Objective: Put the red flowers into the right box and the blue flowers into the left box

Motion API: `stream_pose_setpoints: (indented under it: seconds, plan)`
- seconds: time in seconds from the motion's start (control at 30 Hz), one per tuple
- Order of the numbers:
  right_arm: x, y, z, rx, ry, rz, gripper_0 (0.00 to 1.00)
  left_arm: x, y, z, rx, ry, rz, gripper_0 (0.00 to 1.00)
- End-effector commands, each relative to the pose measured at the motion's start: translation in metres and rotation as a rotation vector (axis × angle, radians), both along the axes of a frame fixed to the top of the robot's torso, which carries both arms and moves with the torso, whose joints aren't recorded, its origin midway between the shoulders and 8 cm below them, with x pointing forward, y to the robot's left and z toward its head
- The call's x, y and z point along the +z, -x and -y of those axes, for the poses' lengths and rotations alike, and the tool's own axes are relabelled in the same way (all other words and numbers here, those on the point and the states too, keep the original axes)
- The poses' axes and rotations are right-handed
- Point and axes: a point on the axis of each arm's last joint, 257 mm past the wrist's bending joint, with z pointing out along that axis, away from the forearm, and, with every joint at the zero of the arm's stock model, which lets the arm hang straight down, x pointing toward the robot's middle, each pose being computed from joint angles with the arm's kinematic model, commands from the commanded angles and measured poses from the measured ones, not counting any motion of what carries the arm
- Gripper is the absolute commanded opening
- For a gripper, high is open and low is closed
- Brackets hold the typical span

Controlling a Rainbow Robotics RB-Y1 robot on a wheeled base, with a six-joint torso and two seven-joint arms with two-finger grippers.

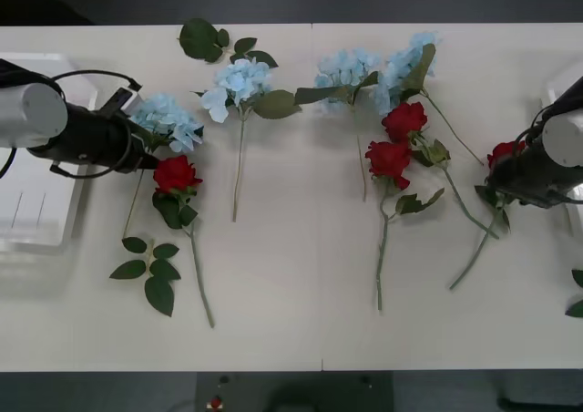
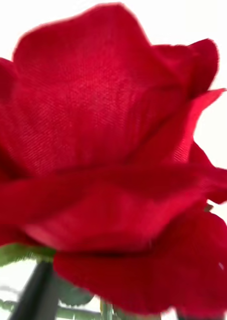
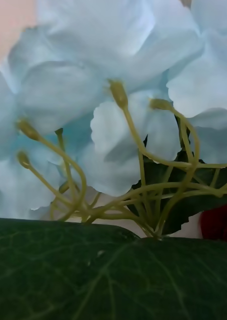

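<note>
— Looking across your desk (image 1: 301, 339), what do you see at your left tool (image 1: 150, 152)?

— Your left tool sits at the leftmost cluster of the blue flowers (image 1: 167, 118), just beside a red rose (image 1: 176, 172) lying on the desk. The left wrist camera shows pale petals (image 3: 93, 65), thin yellow-green stalks and a broad dark leaf (image 3: 108, 275) close up. You cannot tell whether that tool is apart or together.

— And your right tool (image 1: 503, 182)?

— It is at the far right, against the bloom of the rightmost of the red flowers (image 1: 503, 151), whose stem slants down across the desk. The right wrist camera has that bloom (image 2: 118, 160) pressed close. That tool is about half open and closing.

— Where are the boxes?

— The left box (image 1: 41, 221) lies at the desk's left edge under your left arm; the right box (image 1: 557, 88) shows as a white rim at the right edge. Two more roses (image 1: 396, 139) and three more blue clusters (image 1: 346, 66) lie mid-desk. No writing can be read.
</note>
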Motion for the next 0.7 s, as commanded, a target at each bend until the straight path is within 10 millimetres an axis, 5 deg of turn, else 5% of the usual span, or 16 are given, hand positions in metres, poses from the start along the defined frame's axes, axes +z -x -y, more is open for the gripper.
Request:
stream_pose_setpoints:
  seconds: [0.03,0.1,0.33,0.47,0.7]
  plan:
    - [0.002,-0.005,0.003,0.02,0.007,0.015,0.17,0.003,-0.003,0.0,0.006,-0.02,0.016,0.93]
    - [0.001,-0.005,0.003,0.021,0.008,0.013,0.0,0.001,-0.004,0.003,0.003,-0.02,0.016,0.8]
    - [0.004,-0.009,0.001,0.026,0.001,0.03,0.0,-0.008,-0.004,0.003,0.011,-0.021,0.035,0.39]
    - [0.038,-0.023,0.011,0.039,0.013,0.066,0.0,-0.009,-0.004,0.004,0.009,-0.026,0.036,0.04]
    - [0.127,-0.034,0.054,0.234,0.193,0.058,0.0,-0.011,-0.003,0.004,0.004,-0.035,0.037,0.0]
